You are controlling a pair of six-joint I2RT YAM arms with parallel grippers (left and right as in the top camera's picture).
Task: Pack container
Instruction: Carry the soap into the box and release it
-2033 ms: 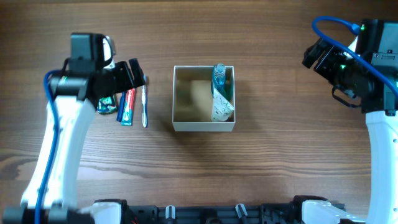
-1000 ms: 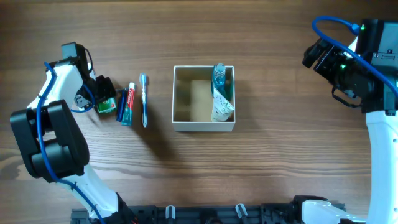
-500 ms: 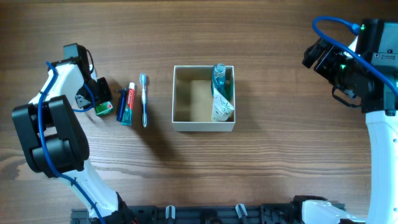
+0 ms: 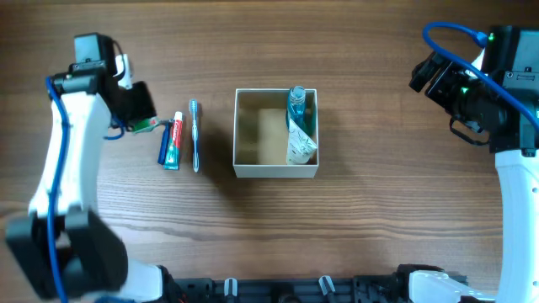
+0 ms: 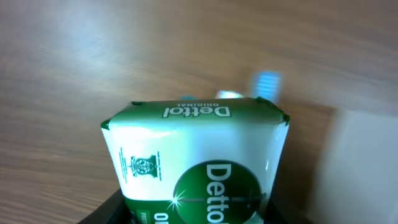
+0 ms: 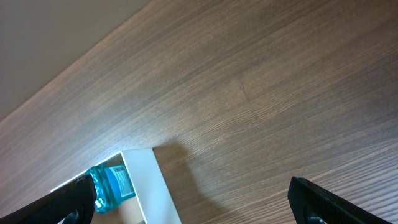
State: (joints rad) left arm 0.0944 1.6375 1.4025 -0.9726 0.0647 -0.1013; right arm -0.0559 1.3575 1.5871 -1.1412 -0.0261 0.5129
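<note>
The left gripper is clamped on a green-and-white Dettol packet, which seems to be clear of the tabletop, though its fingers are mostly hidden beneath it. Just right of it lie a tube and a toothbrush. The container stands mid-tabletop, near the toothbrush, with a blue bottle and a white sachet along its right wall. The right gripper hangs far right, its fingers spread wide and holding nothing.

Left arm, right arm: white links, black joints, blue cables; right has green LED.
</note>
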